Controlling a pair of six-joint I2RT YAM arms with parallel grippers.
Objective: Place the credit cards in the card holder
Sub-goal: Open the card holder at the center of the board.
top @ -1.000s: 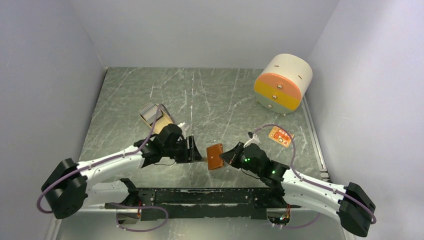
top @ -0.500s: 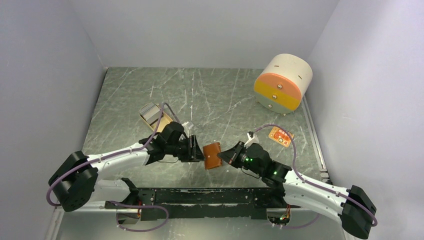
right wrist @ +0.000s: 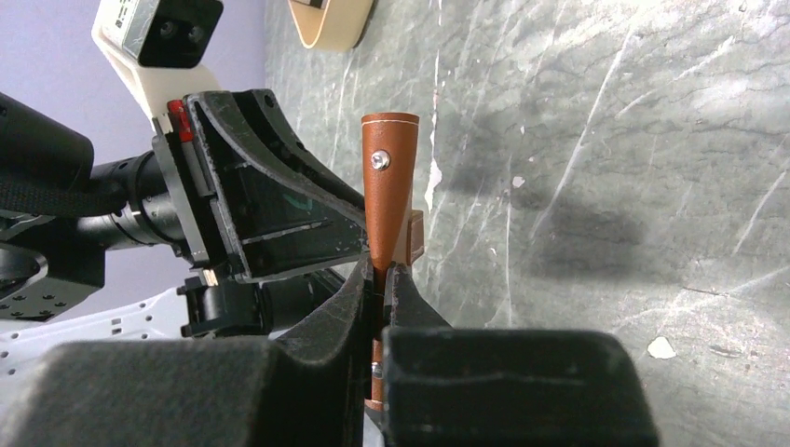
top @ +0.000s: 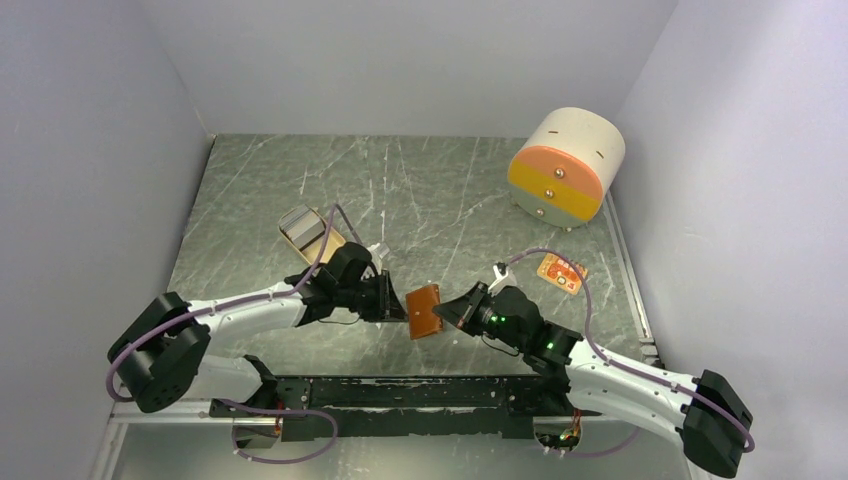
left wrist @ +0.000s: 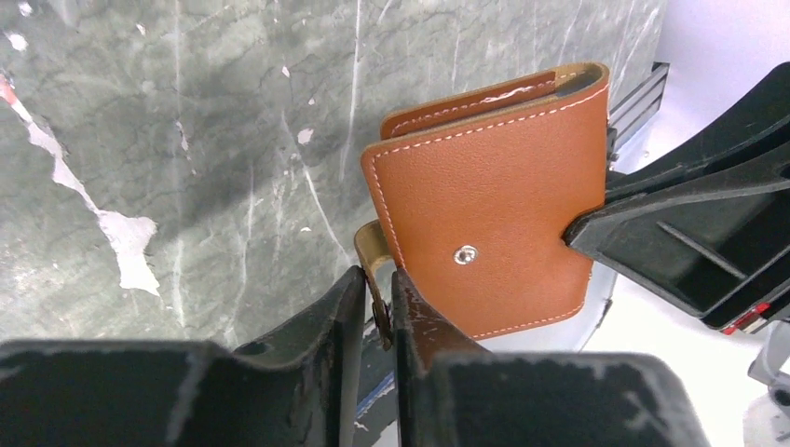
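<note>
The card holder, a brown leather wallet with a metal snap stud, hangs folded above the table's near middle between both grippers. My right gripper is shut on its right edge; in the right wrist view the holder stands edge-on out of the jaws. My left gripper is shut on the small strap tab at the lower left corner of the holder. The credit cards, a grey stack, lie in a tan dish behind the left arm.
A cream-and-orange drum-shaped drawer box stands at the back right. A small orange packet lies on the marble near the right edge. The metal rail runs along the table's near edge.
My left gripper moved right to the holder and shut on its strap tab. The right gripper shifted the holder slightly left and kept its grip.
</note>
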